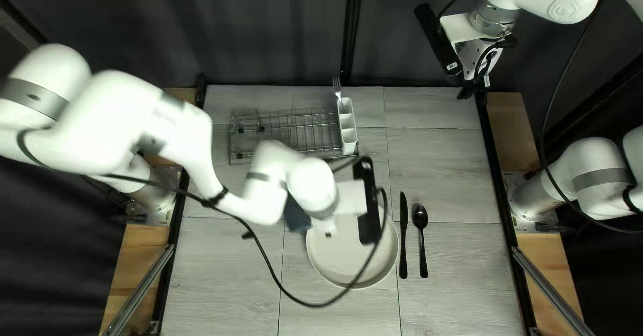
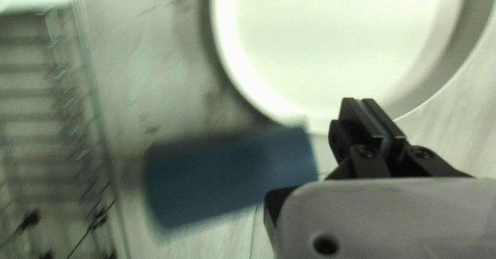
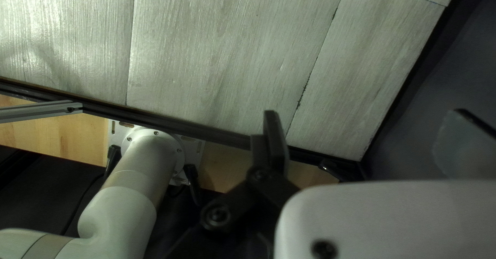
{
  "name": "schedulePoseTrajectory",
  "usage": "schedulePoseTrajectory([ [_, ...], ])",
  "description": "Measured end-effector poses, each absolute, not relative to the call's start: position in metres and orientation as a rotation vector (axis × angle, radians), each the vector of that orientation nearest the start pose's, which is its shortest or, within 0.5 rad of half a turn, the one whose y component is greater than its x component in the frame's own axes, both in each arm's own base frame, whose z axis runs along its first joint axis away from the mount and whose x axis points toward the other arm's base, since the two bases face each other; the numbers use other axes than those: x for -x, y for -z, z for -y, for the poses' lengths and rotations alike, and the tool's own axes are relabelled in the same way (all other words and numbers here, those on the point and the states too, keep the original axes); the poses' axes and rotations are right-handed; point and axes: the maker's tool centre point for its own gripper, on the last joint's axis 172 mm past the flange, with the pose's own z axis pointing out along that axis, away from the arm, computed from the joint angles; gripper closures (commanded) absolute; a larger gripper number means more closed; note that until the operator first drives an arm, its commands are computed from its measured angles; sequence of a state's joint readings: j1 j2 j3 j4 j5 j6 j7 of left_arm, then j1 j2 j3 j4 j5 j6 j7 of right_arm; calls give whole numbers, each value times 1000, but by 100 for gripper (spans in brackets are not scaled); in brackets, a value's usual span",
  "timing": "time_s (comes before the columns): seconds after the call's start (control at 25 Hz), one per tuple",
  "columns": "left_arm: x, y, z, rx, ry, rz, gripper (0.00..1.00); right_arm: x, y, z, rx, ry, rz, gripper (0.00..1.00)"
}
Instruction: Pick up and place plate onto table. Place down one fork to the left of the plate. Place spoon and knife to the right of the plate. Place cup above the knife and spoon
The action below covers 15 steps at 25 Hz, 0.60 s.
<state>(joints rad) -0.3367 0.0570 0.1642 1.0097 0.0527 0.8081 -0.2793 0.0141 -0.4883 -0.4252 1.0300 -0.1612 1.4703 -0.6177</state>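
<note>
Blue, the cup (image 2: pixel 232 179) appeared to lie on its side by the plate (image 1: pixel 331 259), toward the rack (image 1: pixel 234 135). The plate was down on the counter (image 1: pixel 455 175); the knife (image 1: pixel 403 235) and spoon (image 1: pixel 420 217) lay to its right. Outstanding: the fork (image 1: pixel 337 88), standing in the white caddy (image 1: pixel 347 150), and the cup's placement above knife and spoon. The left end effector (image 2: pixel 373 117) was closed, nothing gripped, near the plate's rim. The right end effector (image 1: pixel 475 88) was open and empty, raised at the far edge.
</note>
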Motion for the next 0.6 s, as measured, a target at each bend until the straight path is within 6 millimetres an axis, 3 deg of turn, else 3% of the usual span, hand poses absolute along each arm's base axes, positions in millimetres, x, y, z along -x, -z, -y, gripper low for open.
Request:
schedulePoseTrajectory([
  [0.24,-444,-192,37,3071,182,264,0,-304,-326,175,3089,41,413,0],
  [0.4,-417,-190,10,3081,125,290,0,-304,-326,175,3089,41,413,0],
  [0.6,-400,-180,-19,3161,76,270,0,-304,-326,175,3089,41,413,0],
])
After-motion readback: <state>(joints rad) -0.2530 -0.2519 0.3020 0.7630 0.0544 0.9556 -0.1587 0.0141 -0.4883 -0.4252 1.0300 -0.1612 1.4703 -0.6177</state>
